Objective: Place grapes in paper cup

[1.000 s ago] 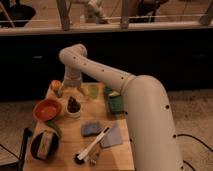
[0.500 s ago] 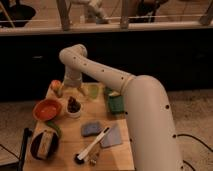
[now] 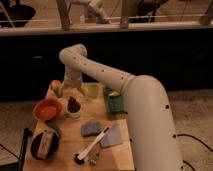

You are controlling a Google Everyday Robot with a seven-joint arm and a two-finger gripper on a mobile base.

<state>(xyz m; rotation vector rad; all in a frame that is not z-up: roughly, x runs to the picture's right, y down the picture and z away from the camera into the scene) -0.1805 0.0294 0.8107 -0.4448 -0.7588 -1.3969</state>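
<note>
The dark purple-maroon grapes (image 3: pixel 73 104) sit in the top of the short white paper cup (image 3: pixel 74 113), left of the table's middle. My gripper (image 3: pixel 72 92) hangs directly above them at the end of the white arm, close over the grapes. The arm reaches in from the right and bends down over the cup.
An orange bowl (image 3: pixel 46 109) stands left of the cup. An orange-and-yellow fruit (image 3: pixel 56 87) is at the far left. A yellow-green cup (image 3: pixel 93 91) and a green bin (image 3: pixel 115 103) lie to the right. A blue cloth (image 3: pixel 91 129), a brush (image 3: pixel 92 146) and a dark bowl (image 3: pixel 43 144) lie near the front.
</note>
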